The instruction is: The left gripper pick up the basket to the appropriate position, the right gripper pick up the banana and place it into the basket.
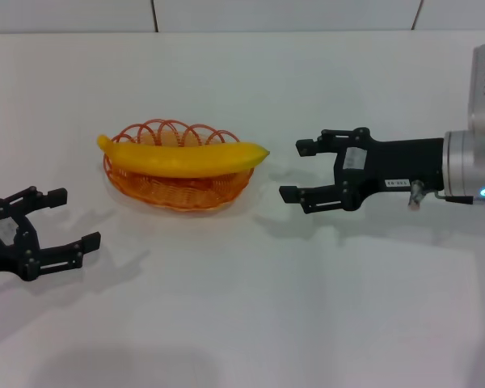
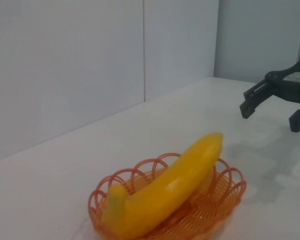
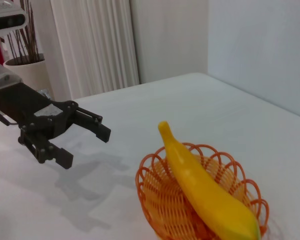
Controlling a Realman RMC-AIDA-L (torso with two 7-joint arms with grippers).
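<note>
The yellow banana (image 1: 182, 158) lies lengthwise in the orange wire basket (image 1: 174, 192), which rests on the white table, and its tips reach past the rim. My right gripper (image 1: 297, 170) hovers open just right of the banana's tip, holding nothing. My left gripper (image 1: 74, 218) is open and low at the front left, a short way from the basket. The left wrist view shows the banana (image 2: 170, 187) in the basket (image 2: 231, 186), with the right gripper (image 2: 271, 116) beyond. In the right wrist view the banana (image 3: 205, 192) lies in the basket (image 3: 150, 192), with the left gripper (image 3: 85, 148) behind.
The white table (image 1: 242, 323) runs back to a pale wall (image 1: 226, 14). The right wrist view shows a curtain (image 3: 95, 45) and a pot of twigs (image 3: 22, 62) beyond the table's far side.
</note>
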